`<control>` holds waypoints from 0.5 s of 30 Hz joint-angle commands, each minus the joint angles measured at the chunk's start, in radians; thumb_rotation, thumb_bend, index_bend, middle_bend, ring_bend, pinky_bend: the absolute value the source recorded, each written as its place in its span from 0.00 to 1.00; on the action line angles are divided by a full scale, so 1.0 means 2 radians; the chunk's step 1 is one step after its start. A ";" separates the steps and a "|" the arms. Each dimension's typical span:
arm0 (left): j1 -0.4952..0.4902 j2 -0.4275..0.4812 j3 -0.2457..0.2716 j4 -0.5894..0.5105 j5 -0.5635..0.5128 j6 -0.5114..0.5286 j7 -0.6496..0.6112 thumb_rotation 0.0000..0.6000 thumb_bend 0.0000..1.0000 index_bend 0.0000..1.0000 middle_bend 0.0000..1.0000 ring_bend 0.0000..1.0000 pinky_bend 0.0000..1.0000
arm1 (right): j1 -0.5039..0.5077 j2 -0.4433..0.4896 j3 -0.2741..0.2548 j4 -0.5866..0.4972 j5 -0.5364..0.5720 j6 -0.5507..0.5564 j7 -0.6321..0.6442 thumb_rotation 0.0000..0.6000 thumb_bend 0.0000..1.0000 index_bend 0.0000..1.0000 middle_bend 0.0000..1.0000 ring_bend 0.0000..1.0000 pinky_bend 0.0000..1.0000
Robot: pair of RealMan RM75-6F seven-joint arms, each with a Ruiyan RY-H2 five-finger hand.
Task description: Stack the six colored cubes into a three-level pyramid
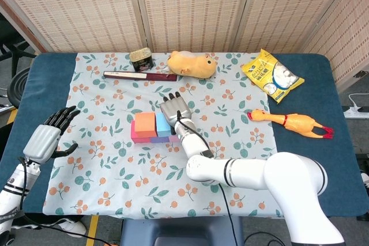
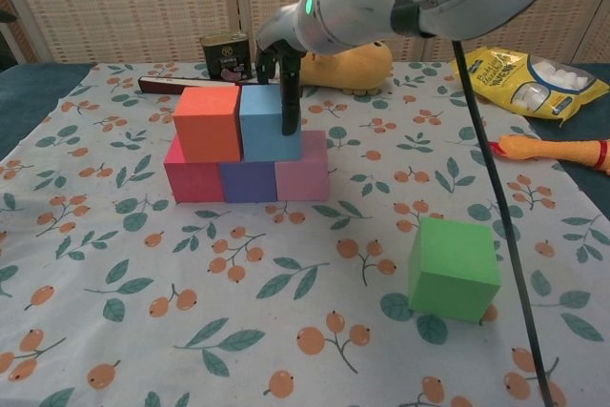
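Observation:
A red cube [image 2: 193, 181], a purple cube [image 2: 248, 181] and a pink cube [image 2: 305, 175] form a row on the floral cloth. On top of them sit an orange cube [image 2: 208, 123] and a blue cube [image 2: 264, 123], side by side and touching. My right hand [image 2: 281, 54] hangs over the blue cube's right edge, one dark finger [image 2: 289, 102] pressed against that side; in the head view this right hand [image 1: 176, 109] has its fingers spread. A green cube [image 2: 454, 269] stands alone at the front right. My left hand [image 1: 49, 136] hovers open at the table's left edge.
Along the back lie a tin can [image 1: 140, 59], a dark flat bar [image 1: 140, 75] and a yellow plush toy [image 1: 192, 64]. A snack bag [image 1: 271, 76] and a rubber chicken [image 1: 291, 121] lie to the right. My right arm's cable [image 2: 496, 197] runs down past the green cube.

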 commanded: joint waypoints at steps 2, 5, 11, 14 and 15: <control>0.000 0.000 0.000 0.000 0.001 0.001 -0.001 1.00 0.31 0.00 0.00 0.00 0.15 | -0.001 -0.002 0.002 0.002 0.001 0.000 -0.003 1.00 0.00 0.42 0.11 0.00 0.00; 0.000 0.000 0.000 0.001 0.000 0.001 -0.002 1.00 0.31 0.00 0.00 0.00 0.15 | -0.002 -0.002 0.004 0.003 0.001 0.001 -0.004 1.00 0.00 0.41 0.11 0.00 0.00; 0.001 -0.001 0.000 0.003 0.000 0.001 -0.003 1.00 0.31 0.00 0.00 0.00 0.15 | -0.003 -0.002 0.007 0.001 0.005 0.002 -0.009 1.00 0.00 0.31 0.11 0.00 0.00; 0.001 -0.002 0.000 0.003 0.000 0.002 -0.003 1.00 0.31 0.00 0.00 0.00 0.15 | -0.003 -0.001 0.007 0.000 0.007 0.001 -0.013 1.00 0.00 0.24 0.11 0.00 0.00; 0.001 -0.002 0.000 0.004 0.000 0.002 -0.003 1.00 0.31 0.00 0.00 0.00 0.15 | -0.003 -0.001 0.008 -0.001 0.006 0.002 -0.013 1.00 0.00 0.22 0.11 0.00 0.00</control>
